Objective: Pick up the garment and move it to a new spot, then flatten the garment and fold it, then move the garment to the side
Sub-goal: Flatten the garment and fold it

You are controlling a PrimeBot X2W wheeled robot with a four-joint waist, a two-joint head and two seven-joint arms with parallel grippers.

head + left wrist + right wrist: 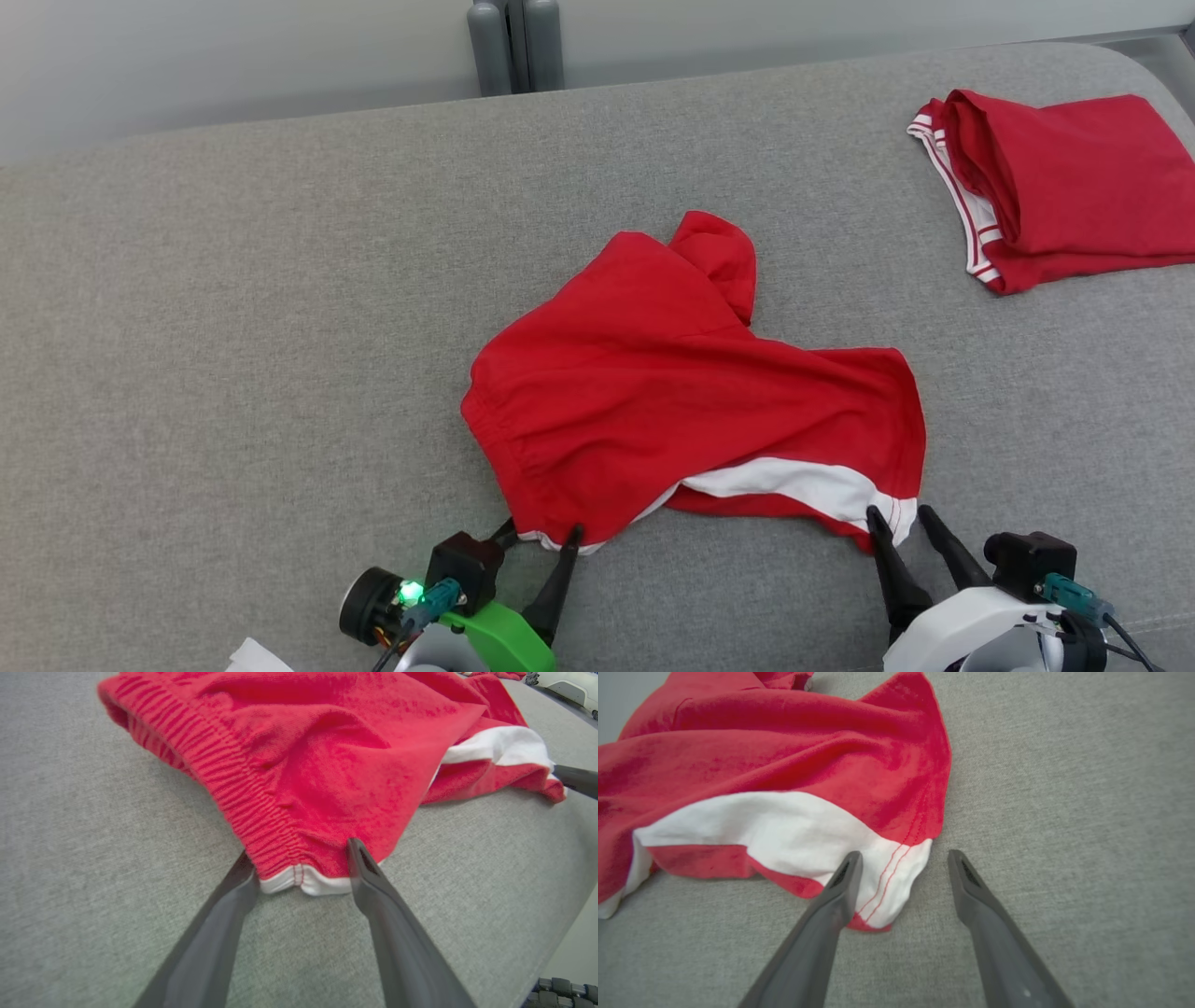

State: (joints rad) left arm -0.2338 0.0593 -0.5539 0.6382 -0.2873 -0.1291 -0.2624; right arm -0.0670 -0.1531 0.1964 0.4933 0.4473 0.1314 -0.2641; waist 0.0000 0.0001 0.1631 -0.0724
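Head view shows red shorts (653,401) lying crumpled in the middle of a grey cushion (233,373). The left gripper (541,529) has its jaws apart on either side of the near waistband corner. The right gripper (898,511) is also spread at the white-striped hem corner, one finger over the cloth, the other above bare cushion. Another red garment (1074,187) lies folded at the far right.
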